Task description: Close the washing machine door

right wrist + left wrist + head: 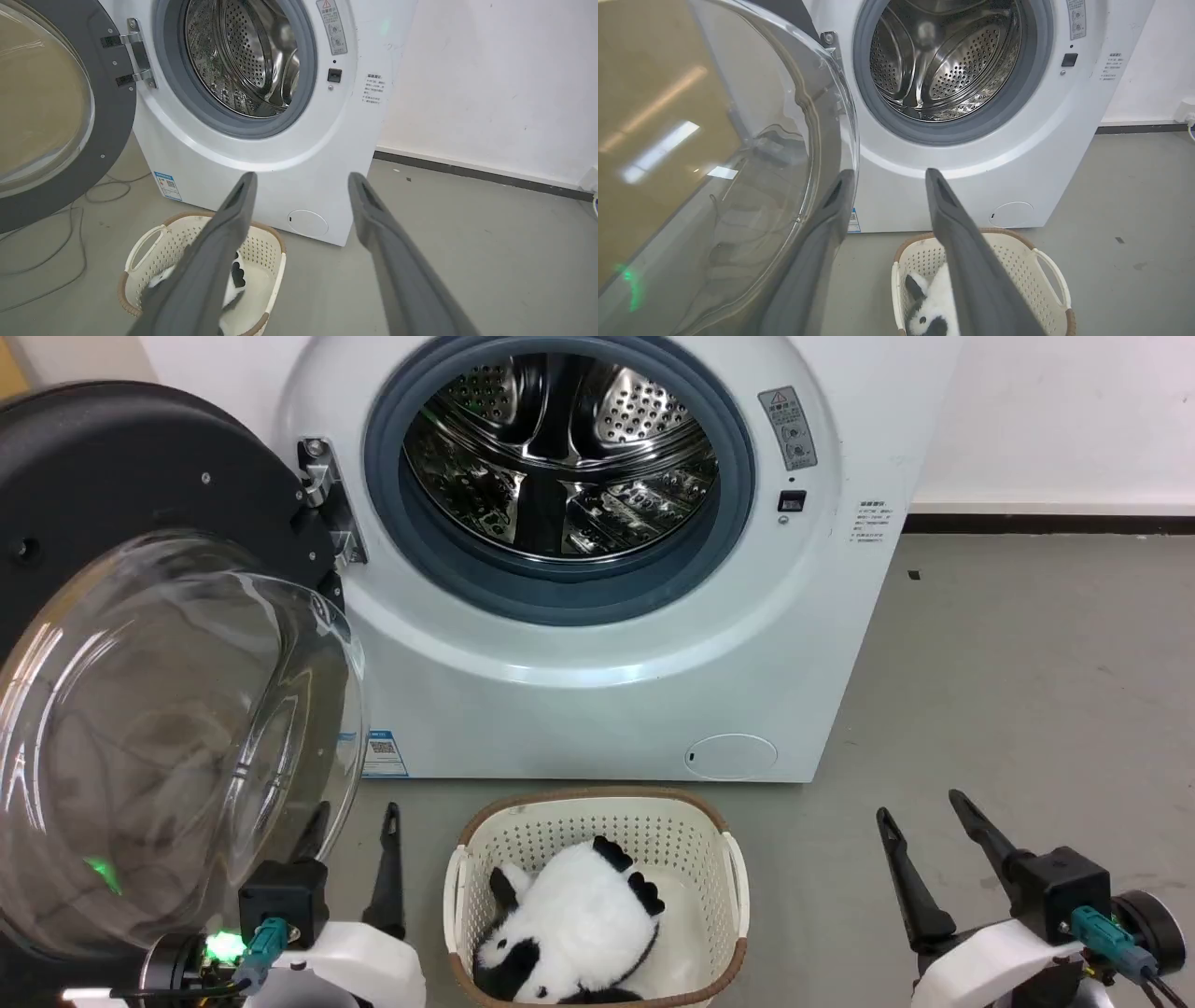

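Note:
The white washing machine [607, 691] stands ahead with its porthole uncovered and the steel drum [560, 448] in sight. The washing machine door [140, 504] hangs wide open on the left, held by a metal hinge [327, 504], its clear glass bowl bulging toward me. My left gripper [357, 817] is open at the lower left, its left finger just behind the bowl's edge; whether it touches the bowl I cannot tell. My right gripper [920, 807] is open at the lower right, above bare floor. The door [70, 116] and the drum [943, 60] also appear in the wrist views.
A cream laundry basket [738, 877] holding a panda plush toy [569, 924] sits on the grey floor right in front of the machine, between my grippers. Cables [70, 219] lie on the floor under the door. A white wall with a dark skirting runs to the right.

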`<state>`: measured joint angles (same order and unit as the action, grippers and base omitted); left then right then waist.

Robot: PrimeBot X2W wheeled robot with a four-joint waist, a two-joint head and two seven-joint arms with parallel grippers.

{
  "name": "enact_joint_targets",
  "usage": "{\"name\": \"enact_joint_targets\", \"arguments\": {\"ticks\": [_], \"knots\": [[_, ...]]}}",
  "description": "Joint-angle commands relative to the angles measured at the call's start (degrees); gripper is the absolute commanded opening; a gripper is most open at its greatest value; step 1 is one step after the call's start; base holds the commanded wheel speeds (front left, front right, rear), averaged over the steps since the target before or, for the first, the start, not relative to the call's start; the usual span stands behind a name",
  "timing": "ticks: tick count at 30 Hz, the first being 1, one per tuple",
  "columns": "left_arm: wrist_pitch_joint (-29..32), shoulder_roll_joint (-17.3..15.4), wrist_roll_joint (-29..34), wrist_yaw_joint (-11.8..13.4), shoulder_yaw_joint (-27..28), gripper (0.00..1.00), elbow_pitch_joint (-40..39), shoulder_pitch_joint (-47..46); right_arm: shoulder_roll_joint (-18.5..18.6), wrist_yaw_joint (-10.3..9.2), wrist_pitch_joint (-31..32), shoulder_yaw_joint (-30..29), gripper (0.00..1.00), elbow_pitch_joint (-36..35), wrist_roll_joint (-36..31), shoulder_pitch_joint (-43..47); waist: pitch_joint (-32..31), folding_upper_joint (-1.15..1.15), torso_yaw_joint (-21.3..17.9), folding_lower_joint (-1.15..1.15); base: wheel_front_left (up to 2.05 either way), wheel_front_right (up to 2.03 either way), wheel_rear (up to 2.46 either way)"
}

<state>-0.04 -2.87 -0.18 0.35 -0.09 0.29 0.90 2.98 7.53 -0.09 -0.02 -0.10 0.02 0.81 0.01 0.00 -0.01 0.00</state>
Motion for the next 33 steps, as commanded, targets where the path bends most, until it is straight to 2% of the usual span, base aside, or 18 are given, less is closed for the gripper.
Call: {"name": "enact_joint_targets", "arguments": {"ticks": [1,16,33], "knots": [[-0.5,0.0,-0.3,0.0,0.0,1.0,0.0,0.2,0.0,0.0,-0.5,-0.1,1.0,0.2,0.4,0.1,0.0,0.0,0.0,0.0,0.0,0.0,0.0],[-2.3,0.0,-1.1,-0.4,0.1,1.0,0.1,0.9,0.0,-0.01,-2.3,-0.5,1.0,-0.1,1.3,0.4,-0.1,0.0,1.6,0.0,0.0,0.0,0.0],[-4.2,0.0,-1.8,-0.7,0.2,1.0,-0.5,1.9,0.0,-0.01,-4.2,0.4,1.0,-0.5,2.6,1.1,-0.7,0.0,7.2,0.0,0.0,0.0,0.0]]}}
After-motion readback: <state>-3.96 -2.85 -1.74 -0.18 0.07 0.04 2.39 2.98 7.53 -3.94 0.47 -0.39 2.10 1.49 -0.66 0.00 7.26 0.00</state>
